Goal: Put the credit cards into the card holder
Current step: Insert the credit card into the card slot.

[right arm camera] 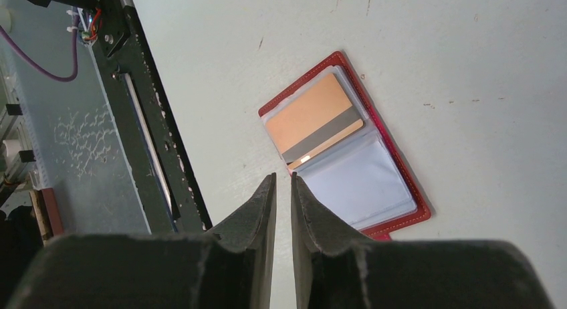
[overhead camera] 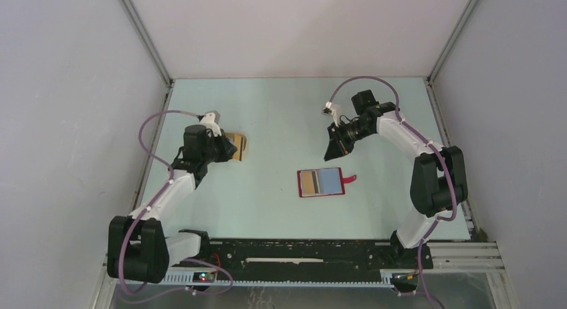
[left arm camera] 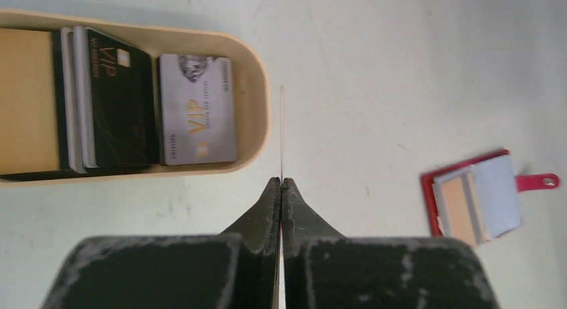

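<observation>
The red card holder (overhead camera: 321, 182) lies open on the table with its tab to the right. A golden-brown card (right arm camera: 313, 115) sits in one pocket and the other pocket (right arm camera: 358, 178) is pale blue. My left gripper (left arm camera: 281, 182) is shut on a thin credit card (left arm camera: 281, 122) seen edge-on, just right of the tan tray (left arm camera: 257, 88). A grey card (left arm camera: 198, 108), a black card (left arm camera: 120, 108) and a golden-brown card (left arm camera: 27, 101) lie in that tray. My right gripper (right arm camera: 281, 176) hovers just behind the holder's far edge, its jaws a narrow slit apart with nothing between them.
The tan oval tray (overhead camera: 242, 147) rests at the left of the table under the left gripper (overhead camera: 233, 150). The right gripper (overhead camera: 332, 150) is behind the holder. A black rail (overhead camera: 301, 250) runs along the near edge. Walls enclose the sides and back.
</observation>
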Robot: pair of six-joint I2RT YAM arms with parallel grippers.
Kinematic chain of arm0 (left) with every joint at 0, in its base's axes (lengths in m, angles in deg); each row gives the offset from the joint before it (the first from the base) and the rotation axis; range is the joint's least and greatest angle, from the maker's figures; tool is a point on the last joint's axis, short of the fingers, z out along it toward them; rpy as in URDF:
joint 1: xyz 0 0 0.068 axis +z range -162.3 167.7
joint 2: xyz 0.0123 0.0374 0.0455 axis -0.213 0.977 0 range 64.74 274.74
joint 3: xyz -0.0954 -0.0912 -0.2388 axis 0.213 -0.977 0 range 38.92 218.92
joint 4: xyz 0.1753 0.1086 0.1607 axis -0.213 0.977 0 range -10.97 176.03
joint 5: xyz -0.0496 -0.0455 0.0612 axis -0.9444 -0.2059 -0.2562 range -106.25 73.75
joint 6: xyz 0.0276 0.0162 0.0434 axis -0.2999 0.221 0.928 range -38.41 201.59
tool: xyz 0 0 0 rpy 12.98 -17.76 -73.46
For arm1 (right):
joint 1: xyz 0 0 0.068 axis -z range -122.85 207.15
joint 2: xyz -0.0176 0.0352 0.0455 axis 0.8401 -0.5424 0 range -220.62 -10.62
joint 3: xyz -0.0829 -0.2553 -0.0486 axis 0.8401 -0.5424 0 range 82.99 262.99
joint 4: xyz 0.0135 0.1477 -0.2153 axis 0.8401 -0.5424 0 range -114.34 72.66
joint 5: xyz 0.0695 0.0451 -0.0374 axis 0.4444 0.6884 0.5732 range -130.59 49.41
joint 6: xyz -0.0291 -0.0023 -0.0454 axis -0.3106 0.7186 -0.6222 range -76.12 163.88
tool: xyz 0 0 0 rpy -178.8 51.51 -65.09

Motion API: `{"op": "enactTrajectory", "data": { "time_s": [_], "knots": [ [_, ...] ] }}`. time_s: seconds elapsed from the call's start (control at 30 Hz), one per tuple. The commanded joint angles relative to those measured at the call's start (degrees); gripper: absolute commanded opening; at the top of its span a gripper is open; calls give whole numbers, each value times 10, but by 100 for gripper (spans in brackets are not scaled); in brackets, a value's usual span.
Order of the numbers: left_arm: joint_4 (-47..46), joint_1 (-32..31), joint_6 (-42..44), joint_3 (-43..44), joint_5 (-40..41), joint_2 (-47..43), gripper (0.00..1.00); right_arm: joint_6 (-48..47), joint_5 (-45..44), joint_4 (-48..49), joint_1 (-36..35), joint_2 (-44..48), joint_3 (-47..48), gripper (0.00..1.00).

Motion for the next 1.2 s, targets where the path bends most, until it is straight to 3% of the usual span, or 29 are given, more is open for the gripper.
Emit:
{"op": "enactTrajectory", "data": {
  "time_s": [0.0, 0.17, 0.57, 0.73, 0.97, 1.17],
  "knots": [
    [-97, -8, -53, -44, -78, -52, 0, -13, 13, -8, -1, 21, 7, 22],
    [-212, -40, -121, -104, -156, -72, 0, -15, 14, -8, -1, 19, 7, 22],
    [-424, -176, -261, -191, -178, -21, 0, -27, 3, -17, 1, -2, 7, 22],
    [-560, -237, -337, -188, -183, 68, 0, -35, -13, -23, 1, -21, 8, 22],
    [-780, -289, -455, -169, -173, 265, 0, -57, -45, -60, 2, -63, 23, 22],
    [-828, -309, -488, -154, -150, 354, 0, -60, -74, -73, -1, -98, 29, 22]
  ]
}}
